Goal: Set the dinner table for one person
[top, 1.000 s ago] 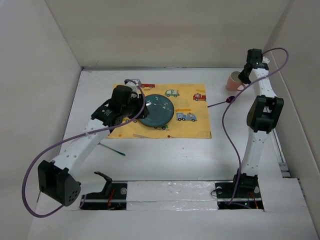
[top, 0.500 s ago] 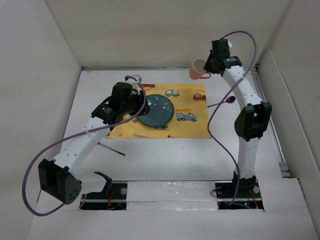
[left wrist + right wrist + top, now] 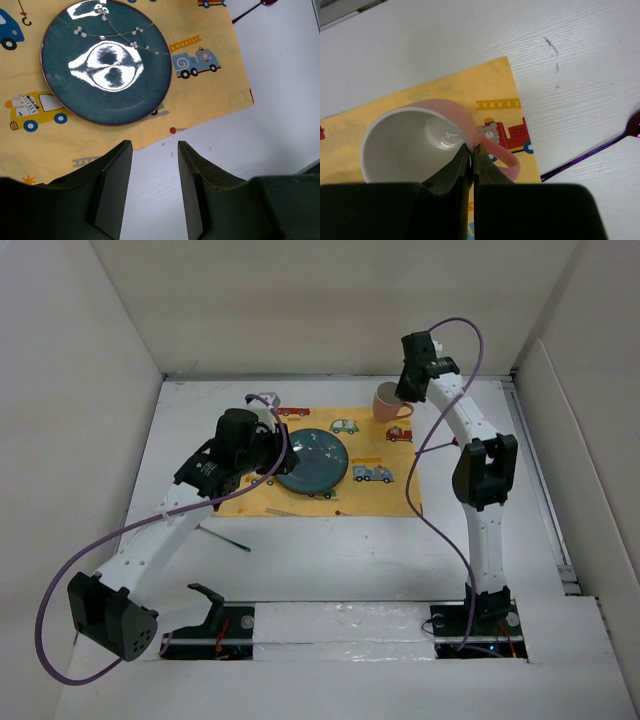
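My right gripper (image 3: 472, 147) is shut on the rim of a pink mug (image 3: 410, 145) beside its handle. It holds the mug (image 3: 386, 402) tilted above the far right corner of the yellow car-print mat (image 3: 385, 495). A dark teal plate (image 3: 313, 461) lies on the mat's middle; it also shows in the left wrist view (image 3: 106, 62). My left gripper (image 3: 152, 145) is open and empty, raised over the white dinner table (image 3: 330, 550) at the mat's near edge, near side of the plate. In the top view the left gripper (image 3: 255, 445) shows left of the plate.
A purple spoon (image 3: 600, 150) lies on the table just right of the mat. A thin green utensil (image 3: 225, 538) lies on the table near the left arm. Pale wall panels (image 3: 90, 390) close in the table on the left, back and right.
My right arm has carried the pink mug from the far right of the table leftward to above the mat's far right corner. The left arm has barely moved.
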Available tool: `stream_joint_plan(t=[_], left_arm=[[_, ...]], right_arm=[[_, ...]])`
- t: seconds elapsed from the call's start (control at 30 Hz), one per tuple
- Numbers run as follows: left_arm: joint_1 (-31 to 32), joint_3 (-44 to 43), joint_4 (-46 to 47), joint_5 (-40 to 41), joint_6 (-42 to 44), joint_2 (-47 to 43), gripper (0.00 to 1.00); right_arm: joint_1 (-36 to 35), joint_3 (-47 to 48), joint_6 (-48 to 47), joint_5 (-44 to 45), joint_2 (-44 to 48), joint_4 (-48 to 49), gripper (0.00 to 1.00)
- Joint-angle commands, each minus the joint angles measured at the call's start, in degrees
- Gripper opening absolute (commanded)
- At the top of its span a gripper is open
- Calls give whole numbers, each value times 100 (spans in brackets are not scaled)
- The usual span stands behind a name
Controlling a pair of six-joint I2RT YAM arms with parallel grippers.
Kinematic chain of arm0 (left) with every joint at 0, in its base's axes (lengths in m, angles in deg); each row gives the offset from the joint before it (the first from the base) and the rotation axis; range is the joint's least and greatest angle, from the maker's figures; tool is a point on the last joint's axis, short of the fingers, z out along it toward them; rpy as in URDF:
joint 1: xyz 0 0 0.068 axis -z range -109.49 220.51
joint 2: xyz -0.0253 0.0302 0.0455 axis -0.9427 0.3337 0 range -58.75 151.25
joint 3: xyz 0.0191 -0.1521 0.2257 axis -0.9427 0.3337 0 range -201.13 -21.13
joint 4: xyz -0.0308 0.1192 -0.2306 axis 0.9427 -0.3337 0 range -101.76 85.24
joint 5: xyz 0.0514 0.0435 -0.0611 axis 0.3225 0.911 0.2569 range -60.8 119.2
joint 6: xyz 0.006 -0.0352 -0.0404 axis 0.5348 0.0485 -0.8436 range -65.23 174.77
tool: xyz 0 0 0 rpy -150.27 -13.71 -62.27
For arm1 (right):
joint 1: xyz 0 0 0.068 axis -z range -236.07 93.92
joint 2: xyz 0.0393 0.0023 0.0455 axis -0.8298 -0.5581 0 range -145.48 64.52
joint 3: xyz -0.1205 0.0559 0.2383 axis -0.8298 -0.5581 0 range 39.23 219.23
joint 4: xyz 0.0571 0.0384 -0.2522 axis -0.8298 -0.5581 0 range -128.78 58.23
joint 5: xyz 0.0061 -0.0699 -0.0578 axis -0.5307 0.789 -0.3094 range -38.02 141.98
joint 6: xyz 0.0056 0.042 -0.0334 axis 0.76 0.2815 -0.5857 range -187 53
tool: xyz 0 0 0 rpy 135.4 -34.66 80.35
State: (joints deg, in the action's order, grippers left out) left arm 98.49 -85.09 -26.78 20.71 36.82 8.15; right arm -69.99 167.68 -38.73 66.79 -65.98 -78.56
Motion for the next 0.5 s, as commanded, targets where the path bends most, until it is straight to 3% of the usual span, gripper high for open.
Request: stream_joint_plan(t=[0.0,0.4,0.43,0.47], left_arm=[[-21,86,145,-109,90,-142,39],[-21,103,119,-118,20,-150,39],[-21,121,128,-135,3,-133,39],[-21,121,137,-144,-15,-141,39]], right_arm=[[20,664,73,180,-27,206,0],[82,330,178,163,-239,90,0],[134,409,205,128,-283,99,15],[134,497,222,58,-309,73,18]])
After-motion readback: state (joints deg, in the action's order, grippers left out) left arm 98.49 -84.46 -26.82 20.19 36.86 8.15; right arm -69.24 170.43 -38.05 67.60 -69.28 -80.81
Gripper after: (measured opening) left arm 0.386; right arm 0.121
